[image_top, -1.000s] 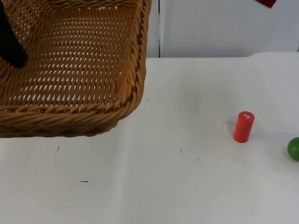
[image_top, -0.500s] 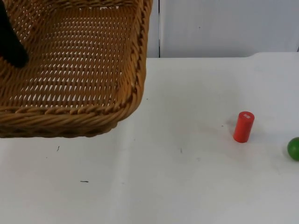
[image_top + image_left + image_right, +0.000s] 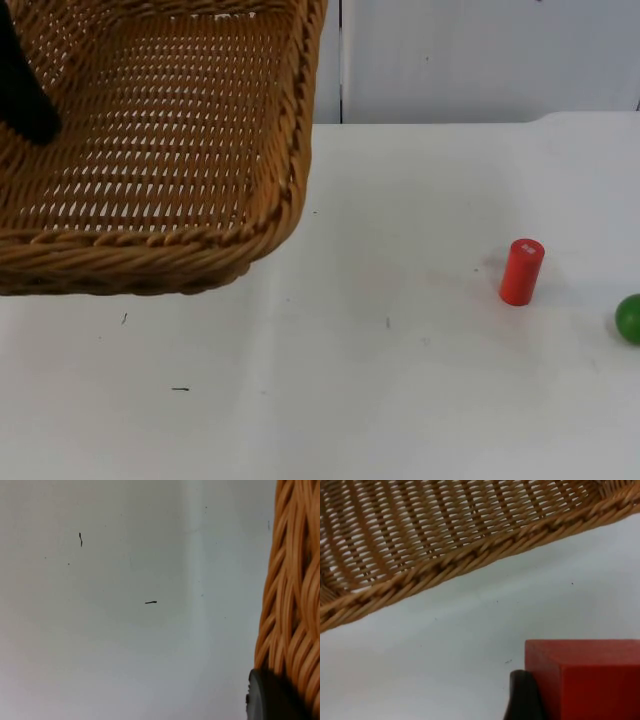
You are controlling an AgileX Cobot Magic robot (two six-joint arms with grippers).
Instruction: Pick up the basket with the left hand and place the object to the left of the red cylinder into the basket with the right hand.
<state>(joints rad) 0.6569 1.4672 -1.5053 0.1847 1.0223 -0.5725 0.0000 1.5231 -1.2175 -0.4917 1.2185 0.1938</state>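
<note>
The woven wicker basket (image 3: 170, 150) hangs above the table's far left, tilted toward the camera. My left gripper (image 3: 22, 95) is shut on its rim, and its black fingertip (image 3: 267, 697) presses against the weave (image 3: 295, 605). A red block (image 3: 587, 677) sits in my right gripper (image 3: 570, 700), shut on it, with one fingertip (image 3: 520, 697) at the block's side. In the right wrist view the basket (image 3: 445, 535) lies ahead of the block. The red cylinder (image 3: 521, 271) stands upright on the table at the right.
A green ball (image 3: 629, 318) lies at the right edge of the table, just right of the cylinder. The white table top (image 3: 350, 380) ends at the grey partition wall (image 3: 480, 60). Small dark specks (image 3: 150, 602) mark the table under the basket.
A red corner of the block at the upper right edge of the top view one second ago has gone from that view. The basket and the cylinder have stayed put.
</note>
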